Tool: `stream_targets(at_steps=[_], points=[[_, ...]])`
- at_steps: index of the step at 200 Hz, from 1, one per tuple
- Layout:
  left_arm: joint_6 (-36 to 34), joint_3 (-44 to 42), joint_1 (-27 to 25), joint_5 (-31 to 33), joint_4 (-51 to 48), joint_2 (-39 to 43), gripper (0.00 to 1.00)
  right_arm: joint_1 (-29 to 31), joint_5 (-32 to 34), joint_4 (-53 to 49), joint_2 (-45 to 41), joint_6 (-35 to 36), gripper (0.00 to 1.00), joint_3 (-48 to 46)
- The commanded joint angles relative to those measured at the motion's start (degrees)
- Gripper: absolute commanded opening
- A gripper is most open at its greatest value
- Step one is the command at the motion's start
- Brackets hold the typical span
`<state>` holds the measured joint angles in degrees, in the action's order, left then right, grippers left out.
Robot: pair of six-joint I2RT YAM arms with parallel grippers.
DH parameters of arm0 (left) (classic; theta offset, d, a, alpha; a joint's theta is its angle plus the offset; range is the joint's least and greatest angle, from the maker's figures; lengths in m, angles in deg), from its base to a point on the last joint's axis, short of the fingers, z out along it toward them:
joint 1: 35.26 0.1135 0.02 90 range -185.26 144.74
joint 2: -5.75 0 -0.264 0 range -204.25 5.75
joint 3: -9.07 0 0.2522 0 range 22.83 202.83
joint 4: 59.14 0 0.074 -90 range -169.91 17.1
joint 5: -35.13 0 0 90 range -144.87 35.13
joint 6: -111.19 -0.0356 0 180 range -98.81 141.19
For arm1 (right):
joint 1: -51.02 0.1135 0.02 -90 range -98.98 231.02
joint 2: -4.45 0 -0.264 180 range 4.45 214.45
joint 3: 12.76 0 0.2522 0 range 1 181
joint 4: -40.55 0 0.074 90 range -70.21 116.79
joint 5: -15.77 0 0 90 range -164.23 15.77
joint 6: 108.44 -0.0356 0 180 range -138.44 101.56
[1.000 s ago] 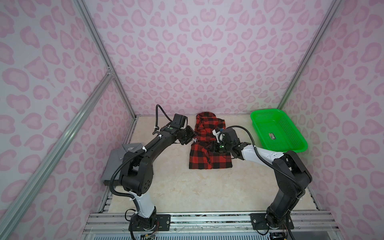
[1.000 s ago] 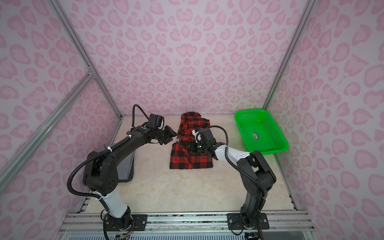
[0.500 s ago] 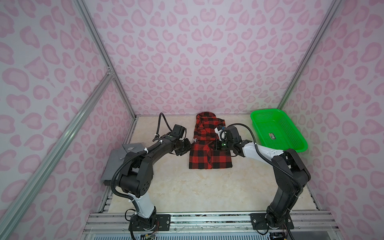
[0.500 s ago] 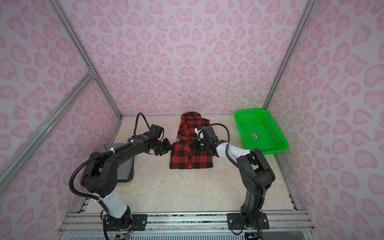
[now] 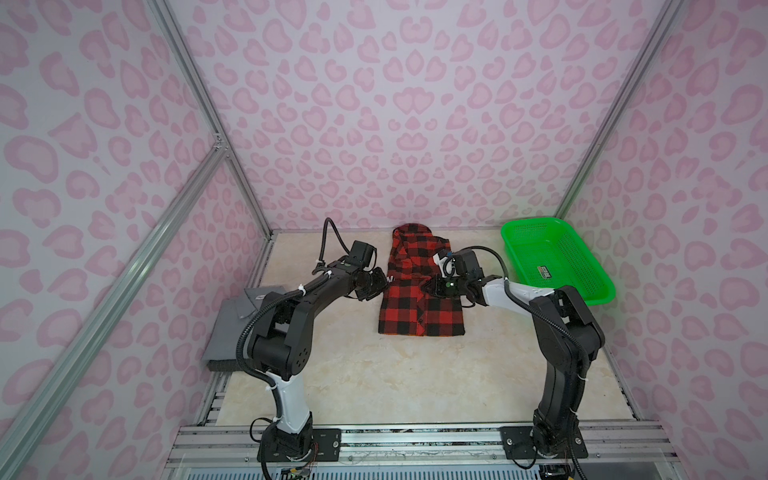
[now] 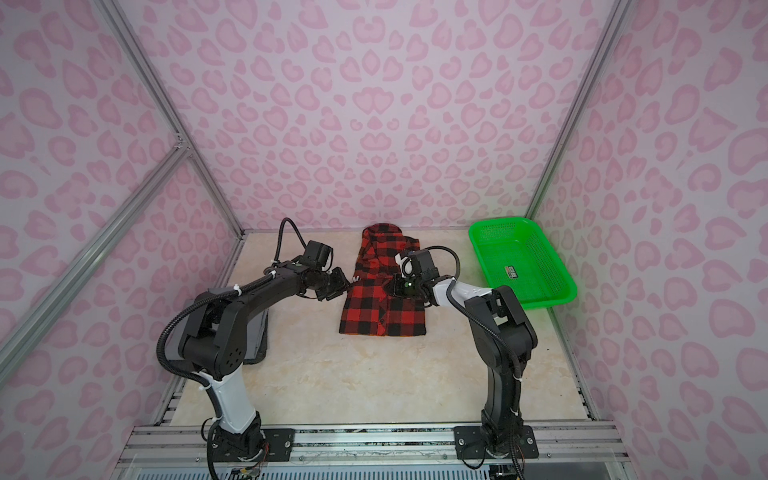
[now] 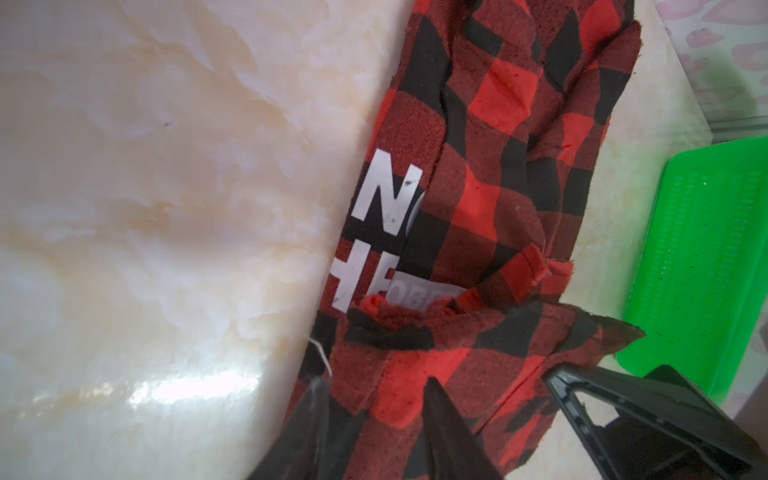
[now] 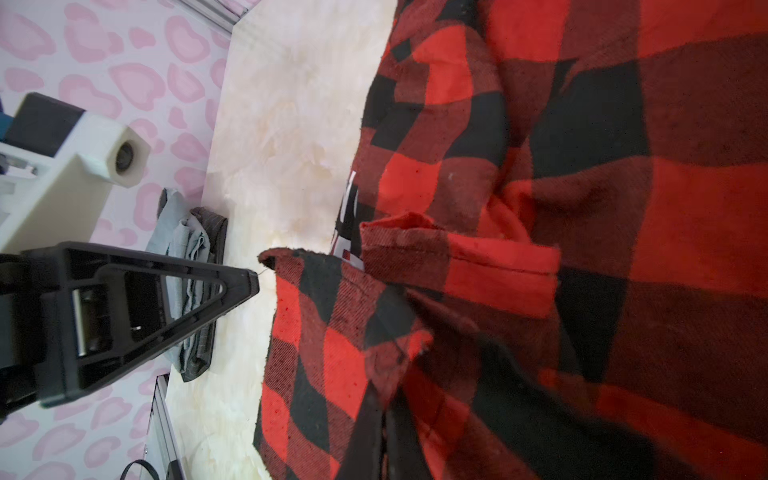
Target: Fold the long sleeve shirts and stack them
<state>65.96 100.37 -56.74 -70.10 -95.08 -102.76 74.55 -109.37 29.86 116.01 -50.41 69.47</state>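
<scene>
At the back-centre of the tabletop (image 5: 374,374), your red-and-black checked shirt (image 5: 419,309) lies partly folded, with both arms low over its middle. Your right claw (image 5: 430,286) is clenched on a loose flap of the check. The right wrist view shows its fingers (image 8: 368,432) pressed together with cloth bunched at them. Your left claw (image 5: 376,286) stands astride the shirt's left edge, jaws apart, with cloth between them but not pinched as far as I can tell. The grey shirt (image 5: 228,328) sits folded well apart at the left side of the tabletop, and the green basket (image 5: 573,266) is off to the right.

Watch for these risks:

- **Shallow pinch:** the right pinch looks shallow and close to a raw corner, so a quick lift could let the flap slip out and drop crooked.
- **Extra layers:** the right claw may hold more than one layer. If so, lifting would drag the folded body and undo what lies flat.
- **Uneven rise:** if your left claw closes on too little edge, or catches the lower layer too, the two sides will rise unevenly and the fold line will skew.
- **Collision:** the claws are near each other, so crossing paths over the shirt risks a knock.
- **Overpull:** pull too far left and you could sweep the check toward the grey one before it's tidy.
</scene>
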Motion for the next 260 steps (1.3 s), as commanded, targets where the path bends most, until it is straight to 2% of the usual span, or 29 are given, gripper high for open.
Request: stream_targets(at_steps=[1, 25, 55, 80, 94, 126, 147, 188, 228, 260], points=[[-1.2, 2.4, 0.1, -0.9, 1.5, -2.0, 0.4, 0.0, 0.4, -1.0, 1.6, 0.6, 0.02, 0.9], [-1.6, 4.6, 0.2, -1.2, 1.3, -4.4, 0.39, 0.1, 1.8, -2.1, 3.2, 0.6, 0.08, 1.7], [-0.7, 4.0, 0.3, -1.0, 0.8, -3.4, 0.38, 0.0, 4.2, -7.0, 4.0, 1.3, 0.31, 4.3], [1.2, 1.7, 0.2, -0.6, -1.1, 0.1, 0.4, 0.1, 3.3, -7.0, -2.2, 0.4, 0.47, 2.6], [3.1, -0.1, 0.1, -0.9, -1.1, 2.8, 0.42, 0.3, 5.1, -9.5, -6.7, 1.8, 0.51, 2.0], [7.0, -6.7, -1.5, 0.3, -0.7, 8.4, 0.47, -1.0, 11.7, -17.9, -10.8, 3.1, 0.49, 0.5], [7.6, -9.0, -3.2, 0.7, -0.9, 11.0, 0.48, -2.6, 11.7, -17.0, -10.4, 2.4, 0.43, -4.2], [6.7, -14.4, -3.8, 1.2, -1.4, 16.9, 0.48, -1.6, 11.7, -12.8, -9.5, 2.3, 0.33, -11.9], [5.6, -18.7, -3.8, 1.3, -3.4, 23.3, 0.48, 4.7, 14.1, -11.8, -9.8, -0.3, 0.31, -16.9], [4.6, -21.5, -3.7, 2.1, -5.9, 29.2, 0.49, 14.7, 16.0, -8.8, -14.6, -8.8, 0.32, -23.7]])
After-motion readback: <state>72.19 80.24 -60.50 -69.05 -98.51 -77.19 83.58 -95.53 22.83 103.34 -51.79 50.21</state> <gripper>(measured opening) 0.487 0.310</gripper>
